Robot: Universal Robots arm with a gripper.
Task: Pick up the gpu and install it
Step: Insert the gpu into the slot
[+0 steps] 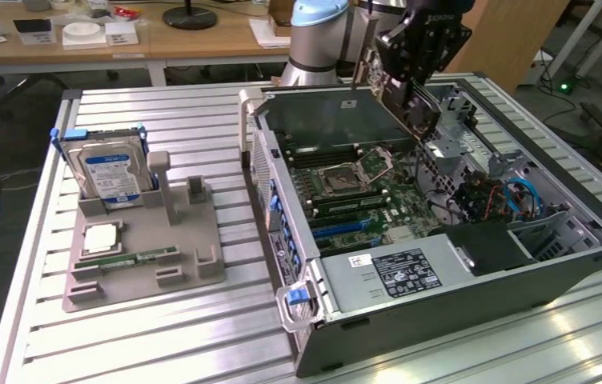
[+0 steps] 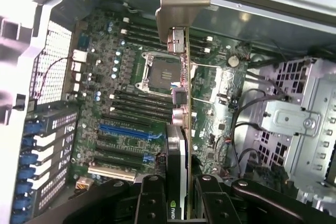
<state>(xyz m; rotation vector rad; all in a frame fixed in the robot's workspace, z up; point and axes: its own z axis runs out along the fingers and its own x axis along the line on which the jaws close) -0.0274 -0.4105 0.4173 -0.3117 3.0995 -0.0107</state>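
Slatted metal tabletop [image 1: 173, 336], open grey computer case [image 1: 440, 280]
hand [image 2: 178, 190] clamped on thin black-faced gpu [image 2: 176, 150]; align it square with blue slot [image 2: 126, 129]

NVIDIA logo stands on the gpu [image 2: 176, 156]; labels on the hard drive [image 1: 109, 172] and computer case [image 1: 440, 316] unreadable

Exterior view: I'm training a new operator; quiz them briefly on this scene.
1. True or false: the tool holds the flat black-faced graphics card with a silver bracket over the open grey computer case.
2. The boxy silver hard drive with a blue label stands: A) in the grey plastic holder B) inside the case C) in the tool.
3. Fill in: the card hangs over the green ____.
Key: 1 true; 2 A; 3 motherboard.
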